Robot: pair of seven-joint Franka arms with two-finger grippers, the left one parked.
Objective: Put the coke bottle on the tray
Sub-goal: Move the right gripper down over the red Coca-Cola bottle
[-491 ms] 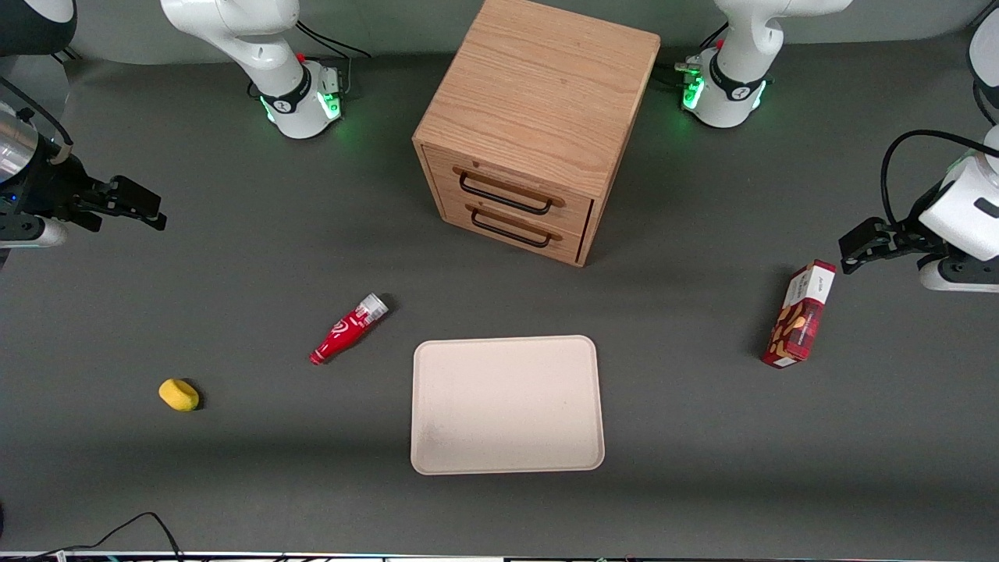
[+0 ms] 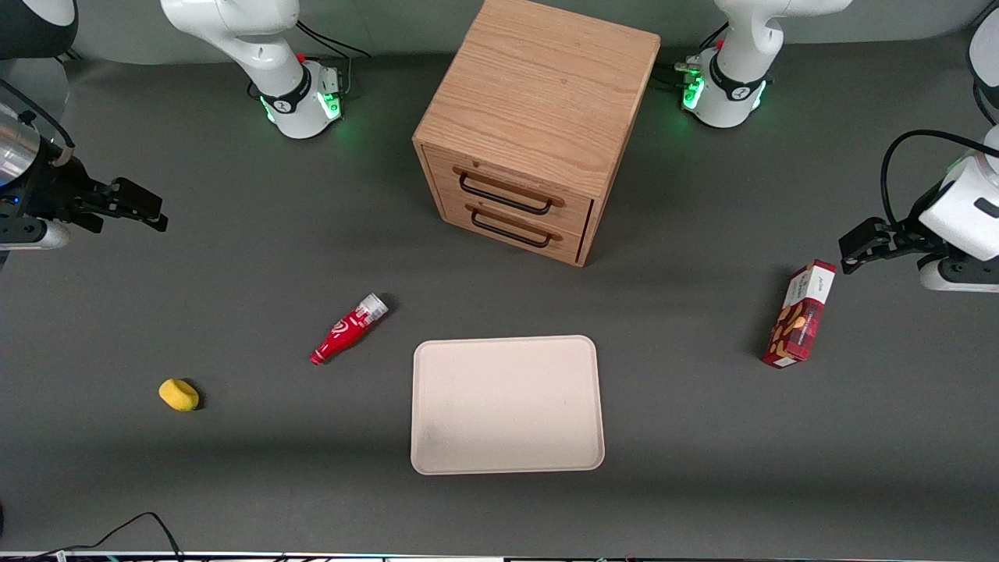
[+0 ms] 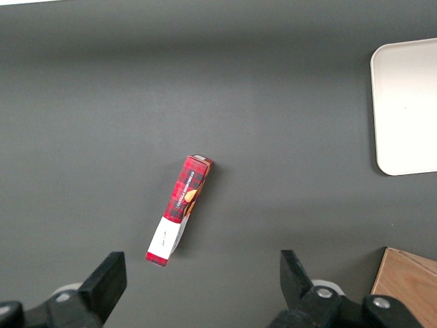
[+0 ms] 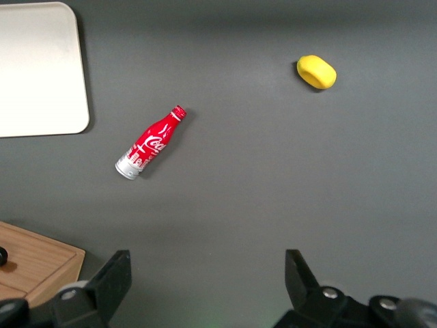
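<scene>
The coke bottle (image 2: 349, 329) lies on its side on the dark table, red with a white logo, its cap pointing toward the front camera and its silvery base end pointing away. It also shows in the right wrist view (image 4: 150, 142). The beige tray (image 2: 507, 404) lies flat beside it, a little nearer the front camera, and its corner shows in the right wrist view (image 4: 41, 68). My right gripper (image 2: 144, 209) is open and empty, high above the table at the working arm's end, well away from the bottle. In the wrist view (image 4: 205, 263) its jaws stand wide apart over bare table.
A wooden two-drawer cabinet (image 2: 531, 125) stands farther from the front camera than the tray. A yellow lump (image 2: 179, 394) lies toward the working arm's end, also in the wrist view (image 4: 316, 72). A red snack box (image 2: 799, 314) lies toward the parked arm's end.
My right gripper has not moved. The bottle and tray have not moved.
</scene>
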